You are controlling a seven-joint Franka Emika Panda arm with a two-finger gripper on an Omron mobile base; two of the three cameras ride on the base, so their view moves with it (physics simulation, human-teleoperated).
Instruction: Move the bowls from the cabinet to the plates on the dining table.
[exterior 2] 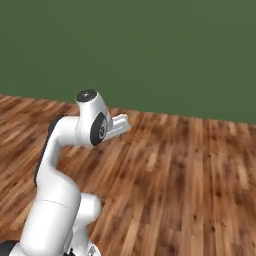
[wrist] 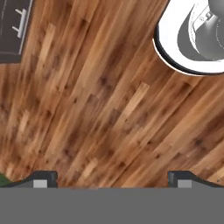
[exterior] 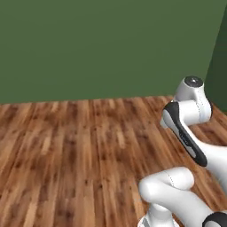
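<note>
overhead, the tool (wrist: 112, 179) gapes wide over bare wood floor (wrist: 100, 100); a dark panel (wrist: 13, 30) is cut off at the corner.

Bare wooden floor (exterior: 66, 155)
Reddish-brown planks run across the lower part of both base views; a dark panel (wrist: 13, 30) with a pale bar handle sits upper left in the hand view.

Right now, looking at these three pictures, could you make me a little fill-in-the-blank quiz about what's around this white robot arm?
1. The floor under the white robot arm is made of brown ____ planks.
2. The plain wall behind the floor is dark ____.
3. In the hand view, the gripper points down at the floor with its two dark fingertips standing wide ____.
4. In the hand view's top left corner sits a dark panel with a pale grey bar ____.

Missing words: wooden; green; apart; handle
</note>
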